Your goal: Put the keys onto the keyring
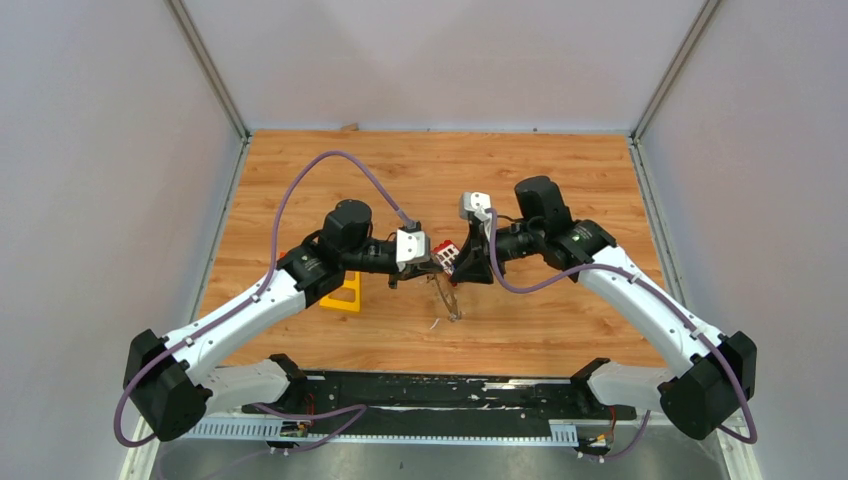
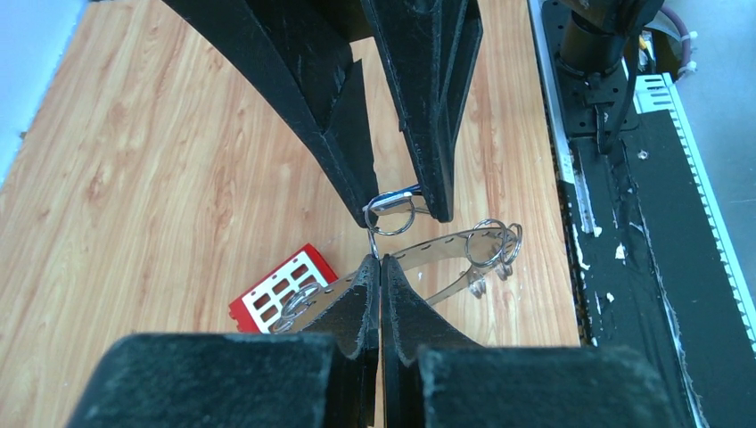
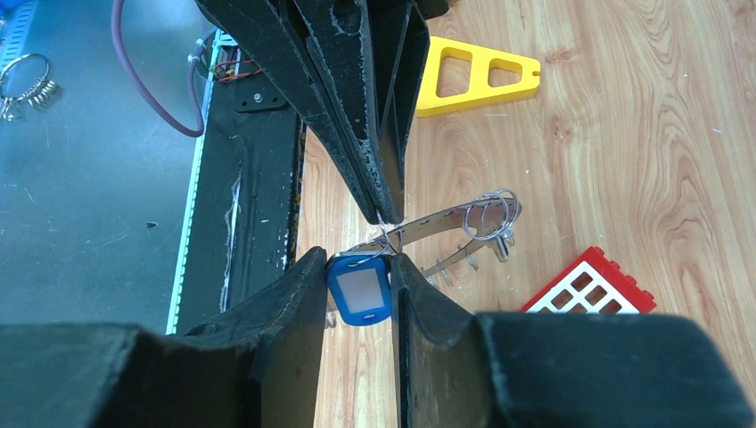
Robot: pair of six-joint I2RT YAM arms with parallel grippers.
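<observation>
My two grippers meet above the middle of the table. The right gripper (image 1: 466,262) (image 3: 358,260) is shut on a blue-headed key (image 3: 359,292) whose small split ring (image 2: 392,219) sticks out past the fingertips. The left gripper (image 1: 433,266) (image 2: 381,261) faces it with its jaws pressed together on the thin metal of the keyring (image 2: 446,244) (image 3: 446,217), a grey band with holes and a few small silvery rings. The keyring's loop (image 1: 447,298) hangs down below both grippers. The key's split ring touches the keyring right at the left fingertips.
A red block with white squares (image 1: 447,252) (image 2: 276,290) (image 3: 591,287) lies under the grippers. A yellow triangular frame (image 1: 343,293) (image 3: 477,71) lies on the left arm's side. The black base rail (image 1: 440,395) runs along the near edge. Another ring with silvery bits (image 3: 24,82) lies beyond it.
</observation>
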